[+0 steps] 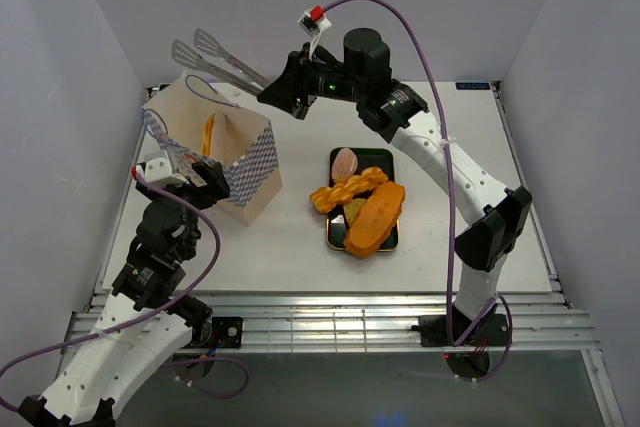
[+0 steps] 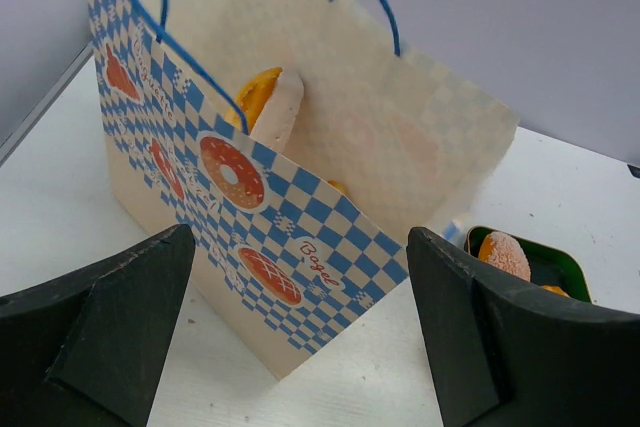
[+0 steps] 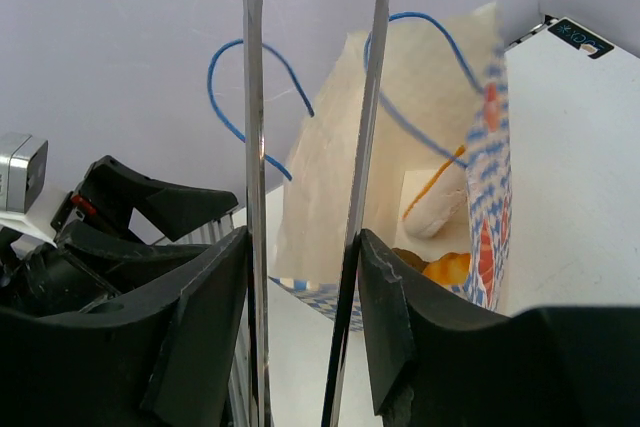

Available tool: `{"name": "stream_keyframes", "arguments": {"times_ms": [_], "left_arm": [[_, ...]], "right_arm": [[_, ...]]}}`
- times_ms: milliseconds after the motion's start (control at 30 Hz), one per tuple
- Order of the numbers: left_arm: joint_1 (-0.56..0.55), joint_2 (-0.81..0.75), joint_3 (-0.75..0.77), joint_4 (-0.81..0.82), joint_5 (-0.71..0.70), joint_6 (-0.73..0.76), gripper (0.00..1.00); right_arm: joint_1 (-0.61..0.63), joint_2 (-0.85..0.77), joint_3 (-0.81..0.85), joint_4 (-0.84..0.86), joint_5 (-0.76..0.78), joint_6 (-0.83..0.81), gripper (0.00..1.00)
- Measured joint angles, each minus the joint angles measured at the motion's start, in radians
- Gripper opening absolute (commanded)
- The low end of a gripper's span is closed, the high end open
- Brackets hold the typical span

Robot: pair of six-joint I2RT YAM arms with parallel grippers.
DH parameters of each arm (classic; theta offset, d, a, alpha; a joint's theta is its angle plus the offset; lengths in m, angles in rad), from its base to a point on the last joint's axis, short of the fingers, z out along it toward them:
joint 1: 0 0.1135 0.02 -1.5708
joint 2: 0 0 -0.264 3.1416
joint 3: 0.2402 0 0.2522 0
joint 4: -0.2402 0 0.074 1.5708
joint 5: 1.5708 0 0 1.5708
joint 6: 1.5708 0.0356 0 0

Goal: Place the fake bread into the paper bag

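The paper bag (image 1: 235, 162) stands open at the left of the table. An oval cream-edged bun (image 1: 208, 133) leans inside it, with more bread below it in the right wrist view (image 3: 447, 267). A long loaf (image 1: 375, 218), a braided twist (image 1: 348, 189) and a round slice (image 1: 346, 160) lie on the black tray (image 1: 331, 235). My right gripper (image 1: 283, 92) is shut on silver tongs (image 1: 222, 60), which are empty and held above the bag's far edge. My left gripper (image 1: 196, 179) is open and empty by the bag's near corner (image 2: 290, 347).
Grey walls close in the table at the left, back and right. The tray sits right of the bag with a strip of bare table between them. The bag's blue string handles (image 3: 240, 77) stick up near the tongs' blades (image 3: 368, 97).
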Motion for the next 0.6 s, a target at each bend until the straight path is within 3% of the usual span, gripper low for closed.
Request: {"name": "stream_keyframes", "arguments": {"times_ms": [300, 600], "left_arm": [[-0.003, 0.003, 0.0, 0.0, 0.0, 0.0, 0.98], [-0.003, 0.0, 0.0, 0.0, -0.005, 0.001, 0.98]], "right_arm": [[0.0, -0.063, 0.003, -0.077, 0.026, -0.035, 0.52], [0.0, -0.466, -0.313, -0.067, 0.155, -0.067, 0.5]]}}
